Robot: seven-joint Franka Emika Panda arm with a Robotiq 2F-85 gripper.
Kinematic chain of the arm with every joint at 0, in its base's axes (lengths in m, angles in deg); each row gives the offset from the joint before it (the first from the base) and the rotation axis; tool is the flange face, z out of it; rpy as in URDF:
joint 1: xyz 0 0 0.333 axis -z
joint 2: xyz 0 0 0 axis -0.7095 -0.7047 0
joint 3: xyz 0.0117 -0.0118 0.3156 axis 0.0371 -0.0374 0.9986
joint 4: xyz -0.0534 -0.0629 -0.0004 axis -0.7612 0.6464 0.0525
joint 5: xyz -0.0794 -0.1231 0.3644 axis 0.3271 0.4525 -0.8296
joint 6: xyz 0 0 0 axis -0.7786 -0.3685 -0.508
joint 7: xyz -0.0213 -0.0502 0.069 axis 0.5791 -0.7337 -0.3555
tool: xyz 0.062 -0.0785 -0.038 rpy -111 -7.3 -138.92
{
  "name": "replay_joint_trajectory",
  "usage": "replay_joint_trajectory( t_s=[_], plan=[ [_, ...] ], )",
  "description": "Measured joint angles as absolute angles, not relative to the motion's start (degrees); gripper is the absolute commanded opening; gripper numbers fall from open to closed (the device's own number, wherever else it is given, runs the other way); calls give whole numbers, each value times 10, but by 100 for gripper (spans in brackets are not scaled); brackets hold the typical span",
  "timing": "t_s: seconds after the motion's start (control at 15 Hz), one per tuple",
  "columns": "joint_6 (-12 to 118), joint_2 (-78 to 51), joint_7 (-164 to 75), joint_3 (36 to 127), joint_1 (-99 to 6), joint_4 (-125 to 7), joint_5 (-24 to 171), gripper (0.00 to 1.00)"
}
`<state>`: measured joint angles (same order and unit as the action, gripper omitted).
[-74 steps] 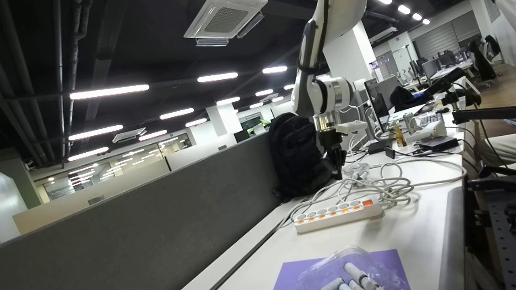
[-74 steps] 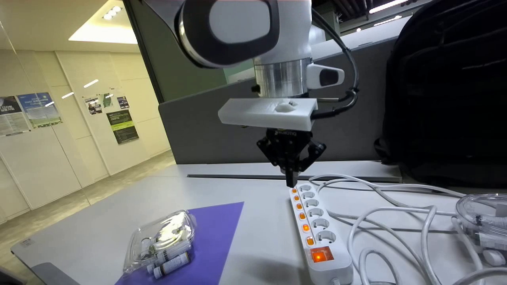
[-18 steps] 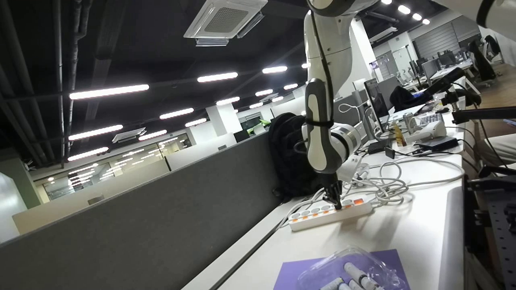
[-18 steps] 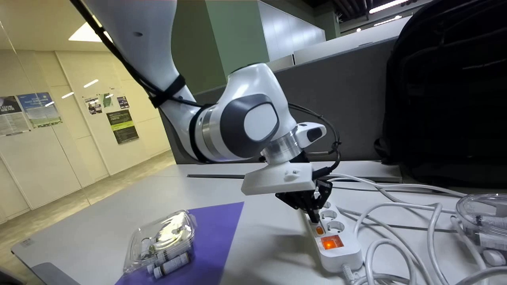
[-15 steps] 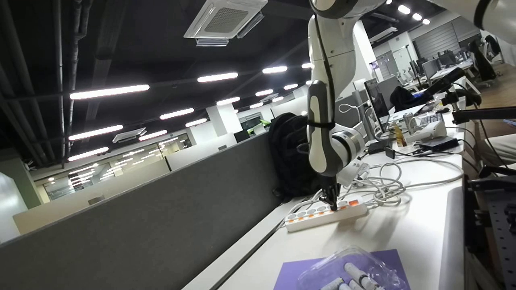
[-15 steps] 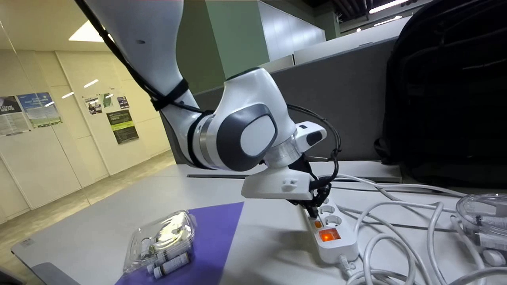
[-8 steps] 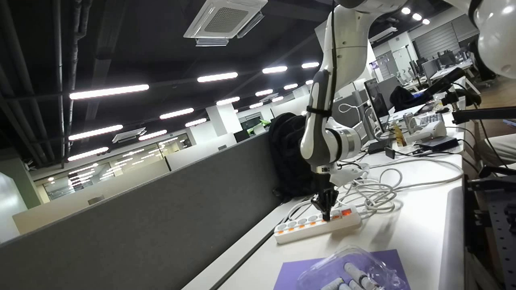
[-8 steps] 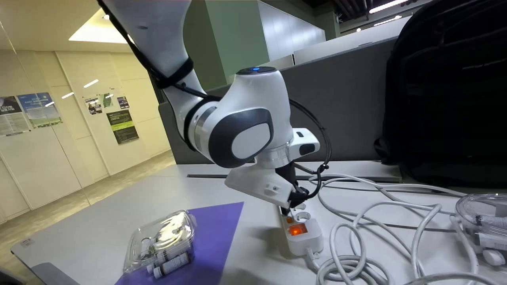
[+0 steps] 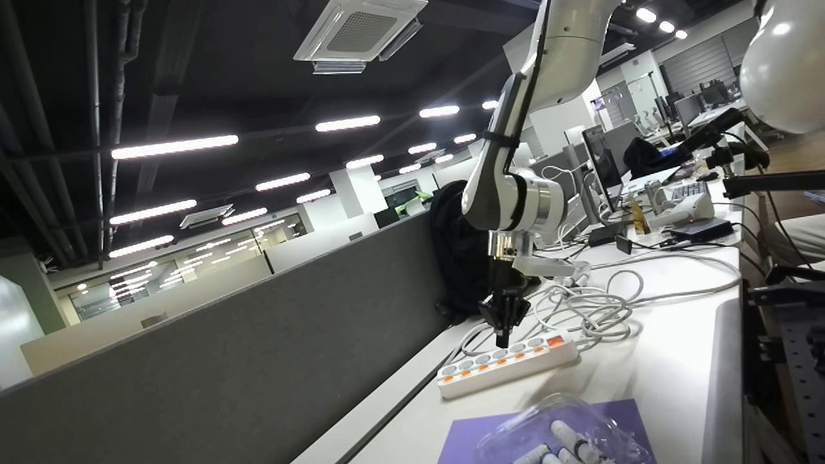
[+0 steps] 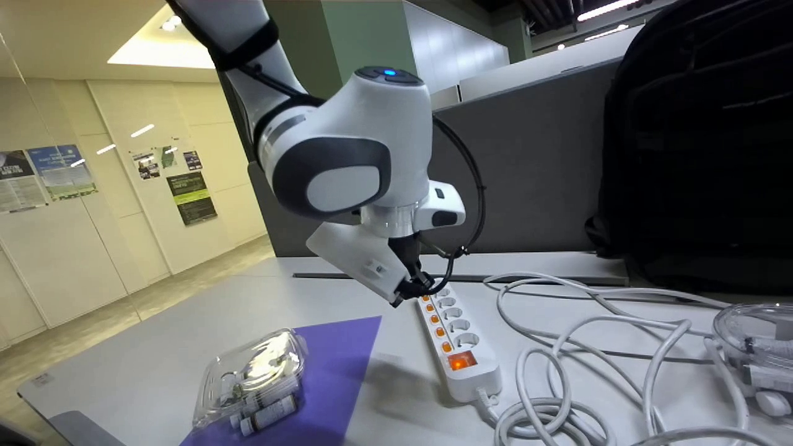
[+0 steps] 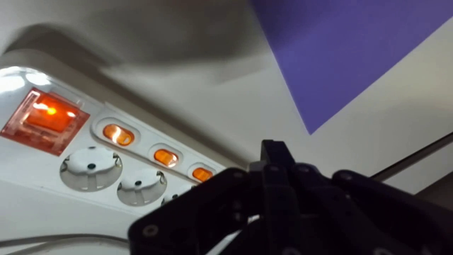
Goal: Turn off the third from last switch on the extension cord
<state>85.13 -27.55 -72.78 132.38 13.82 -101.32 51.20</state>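
Observation:
The extension cord, a long white strip, lies on the table in both exterior views (image 9: pixel 509 375) (image 10: pixel 450 328). It fills the left of the wrist view (image 11: pixel 143 150). It has a row of round sockets, small orange switches (image 11: pixel 166 157) and a big red switch (image 11: pixel 53 117) at its cable end. The big switch glows; no visible small switch glows. My gripper (image 9: pixel 503 343) is shut and empty, with its tips over the middle of the strip and apparently apart from it. In the wrist view the gripper (image 11: pixel 276 150) covers the strip's far end. Its fingers are mostly hidden in an exterior view.
A tangle of white cable (image 10: pixel 551 402) lies beside the strip. A purple sheet (image 10: pixel 337 378) bears a clear plastic box (image 10: pixel 254 378) with tubes. A grey partition (image 9: pixel 258 335) and a black backpack (image 10: pixel 700 155) stand behind. A clear container (image 10: pixel 756 347) is near the cables.
The gripper came down on the strip; the strip slid towards the partition-end camera. The gripper then lifted off. The small switch second from the big red one glowed earlier and no longer glows.

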Motion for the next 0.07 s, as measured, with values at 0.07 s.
replay_joint_trajectory(
  t_s=[0.07],
  plan=[
    [851, -264, -727, 1336, 152, -1017, 499, 33]
  ],
)
